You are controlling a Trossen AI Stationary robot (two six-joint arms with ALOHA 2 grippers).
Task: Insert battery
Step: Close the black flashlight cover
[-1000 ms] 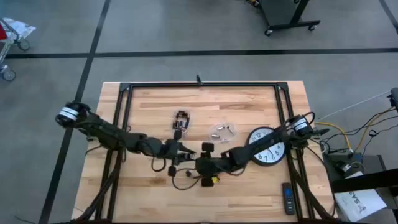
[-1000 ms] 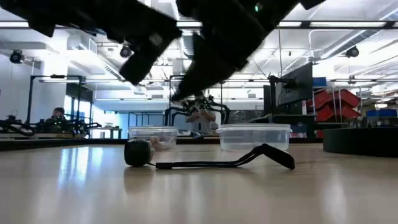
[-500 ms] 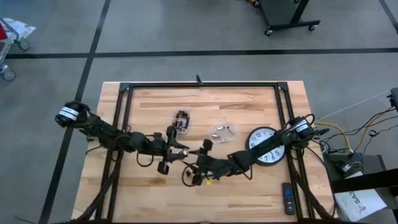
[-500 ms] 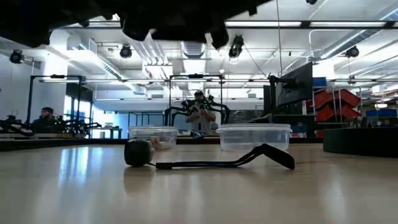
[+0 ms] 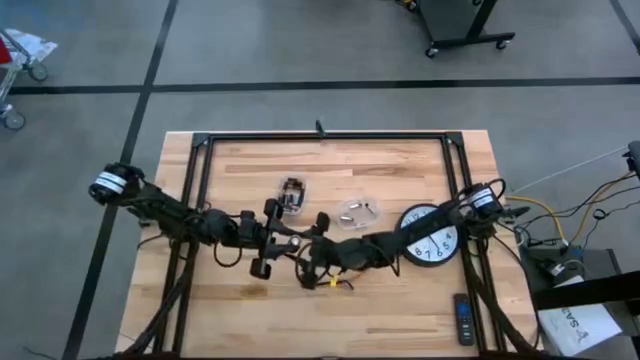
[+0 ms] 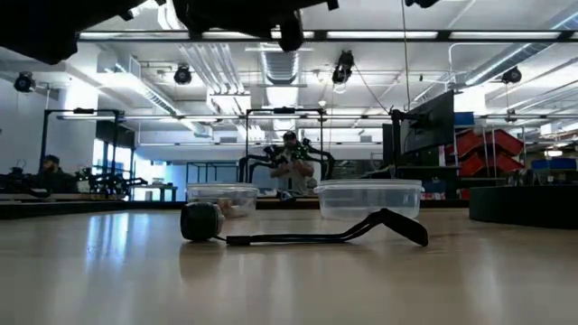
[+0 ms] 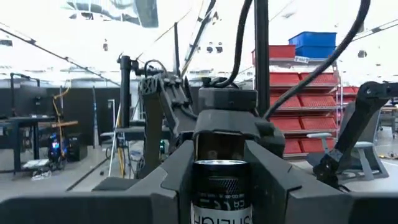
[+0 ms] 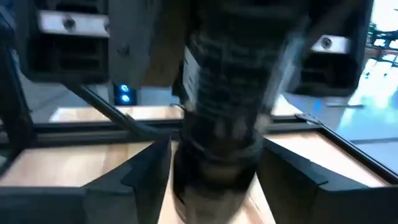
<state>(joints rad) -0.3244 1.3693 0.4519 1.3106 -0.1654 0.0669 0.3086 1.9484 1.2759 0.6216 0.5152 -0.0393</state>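
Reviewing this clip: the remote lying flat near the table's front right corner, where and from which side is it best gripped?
Probably mid-length on the remote, across its narrow width, coming straight down from above. It is a slim bar lying flat on the table, with its long axis running roughly front to back. The jaws would therefore close on its two long side edges, and a side approach would find little height to hold.

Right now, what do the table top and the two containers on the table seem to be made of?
The table top looks like pale wood with a smooth sealed finish: plank seams and grain show, and in the low view it shines faintly. The two containers look like clear thin plastic: the room shows through their walls.
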